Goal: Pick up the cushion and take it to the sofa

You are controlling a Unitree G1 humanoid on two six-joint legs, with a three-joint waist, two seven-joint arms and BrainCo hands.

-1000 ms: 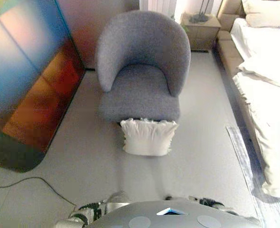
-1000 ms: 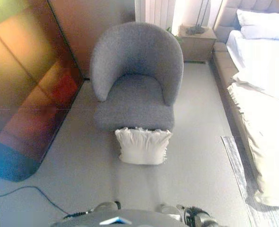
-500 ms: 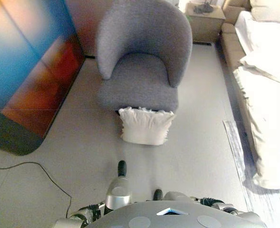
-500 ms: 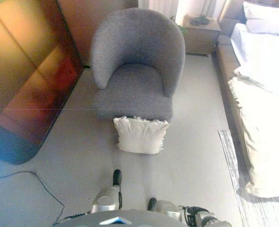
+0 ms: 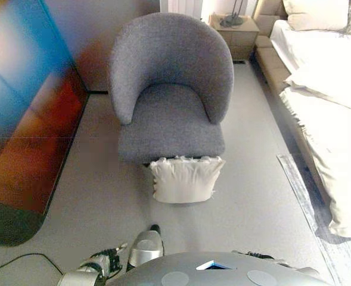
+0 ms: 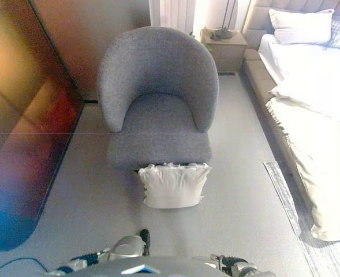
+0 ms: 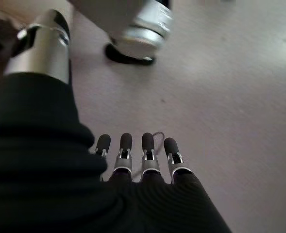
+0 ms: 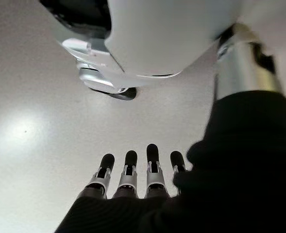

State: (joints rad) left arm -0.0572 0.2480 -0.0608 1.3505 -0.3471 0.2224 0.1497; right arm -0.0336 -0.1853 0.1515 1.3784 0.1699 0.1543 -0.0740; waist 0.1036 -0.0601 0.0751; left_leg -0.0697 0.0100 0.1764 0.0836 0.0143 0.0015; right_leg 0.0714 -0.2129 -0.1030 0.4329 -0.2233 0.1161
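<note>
White cushion (image 5: 184,179) propped against the grey armchair (image 5: 170,98).
Left hand (image 7: 138,162) and right hand (image 8: 133,177) hang empty, fingers straight.

1 cushion (image 5: 184,179) | 1 armchair (image 5: 170,95) | 1 bed (image 5: 330,107) | 1 nightstand (image 5: 238,36)

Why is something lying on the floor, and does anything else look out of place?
The white cushion lies on the floor, leaning against the front of the grey armchair, not on its seat. Nothing else stands out.
</note>
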